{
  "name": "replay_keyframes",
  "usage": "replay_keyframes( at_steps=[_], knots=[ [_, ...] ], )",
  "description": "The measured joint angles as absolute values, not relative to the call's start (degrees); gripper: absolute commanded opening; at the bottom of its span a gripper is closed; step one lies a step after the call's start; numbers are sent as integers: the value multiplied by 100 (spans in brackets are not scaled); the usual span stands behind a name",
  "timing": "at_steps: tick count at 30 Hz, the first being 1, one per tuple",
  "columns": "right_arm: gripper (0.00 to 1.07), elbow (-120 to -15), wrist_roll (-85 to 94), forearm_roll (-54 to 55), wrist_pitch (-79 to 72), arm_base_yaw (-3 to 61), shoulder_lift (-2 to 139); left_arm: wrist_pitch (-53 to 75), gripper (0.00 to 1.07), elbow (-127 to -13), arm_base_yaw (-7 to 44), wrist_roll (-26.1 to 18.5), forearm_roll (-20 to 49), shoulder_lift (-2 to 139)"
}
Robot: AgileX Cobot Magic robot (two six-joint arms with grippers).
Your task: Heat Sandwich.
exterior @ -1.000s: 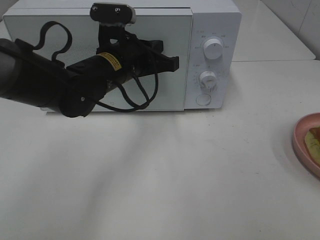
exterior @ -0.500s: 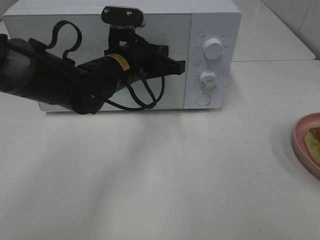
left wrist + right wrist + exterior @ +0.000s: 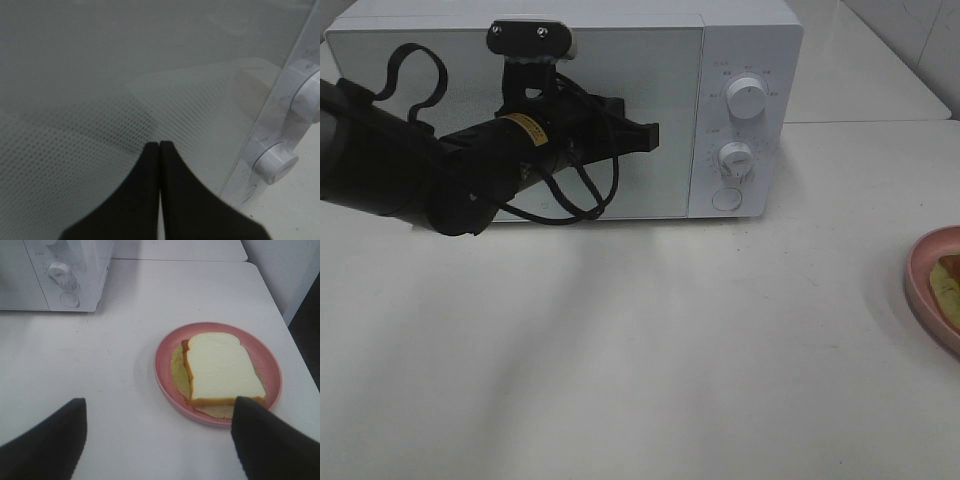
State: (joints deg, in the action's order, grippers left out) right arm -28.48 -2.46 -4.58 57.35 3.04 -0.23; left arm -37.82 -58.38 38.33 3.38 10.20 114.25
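While the sandwich (image 3: 221, 369) lies flat on the pink plate (image 3: 165, 347) at the right edge of the table (image 3: 650, 350), the right gripper (image 3: 159, 440) hangs above and just beside it with its jaws spread wide and nothing between them; one finger (image 3: 265, 440) overlaps the plate's near rim in the right wrist view, the other stands over bare table. The left gripper (image 3: 648, 135) is well apart from the sandwich, over at the microwave (image 3: 745, 40), with its jaws pressed together, empty, tips pointing at the glass door (image 3: 100, 75) near the edge next to the control panel.

From the high camera only a sliver of the plate and sandwich shows, cut off by the frame's right edge, and the right gripper is out of that view. A pale yellow-green layer peeks out beneath the bread; what it is cannot be told. Whether the left fingertips touch the door cannot be told.

A yellow label (image 3: 525, 122) on the left arm carries dark print too small to read. Markings ring the two white knobs (image 3: 747, 98), also illegible.
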Motion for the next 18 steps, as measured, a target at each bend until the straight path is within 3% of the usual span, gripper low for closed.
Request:
replay_keyframes(
  at_steps=[18],
  knots=[
    [76,-2848,-258,-458,5735,304,-23,-3650,1,-4629,3936,344,1020,10525]
  ],
)
